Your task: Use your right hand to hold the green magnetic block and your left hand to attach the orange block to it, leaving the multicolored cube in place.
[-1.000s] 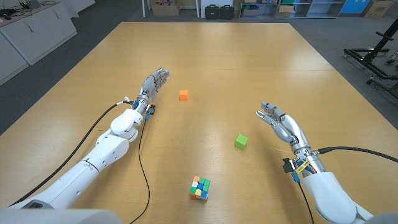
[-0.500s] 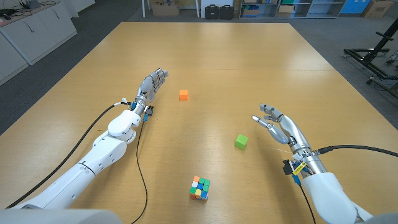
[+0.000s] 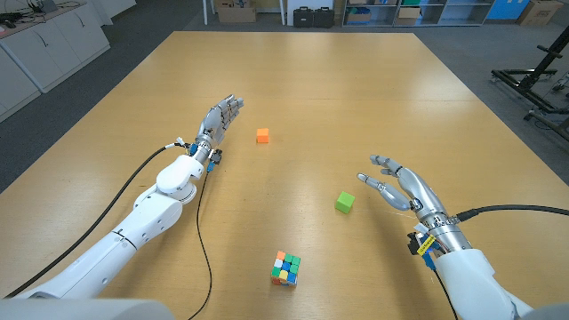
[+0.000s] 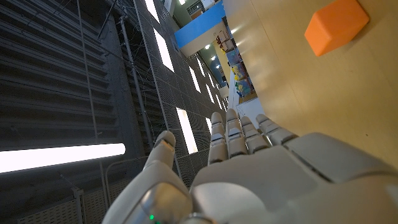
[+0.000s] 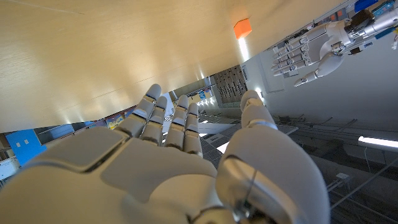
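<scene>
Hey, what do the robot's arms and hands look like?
Both arms have smooth white rounded shells with black cables trailing alongside. The left hand and right hand are silver-grey metal with jointed fingers. Each wrist has small blue parts; the right also carries a yellow tag.

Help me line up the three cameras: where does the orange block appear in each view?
Head view: orange block on the table, just right of the left hand, untouched.
Left wrist view: orange block in the upper right corner, beyond the fingertips.
Right wrist view: small orange block near the top, beside the left hand.
Shared landmark: the wooden table.
</scene>
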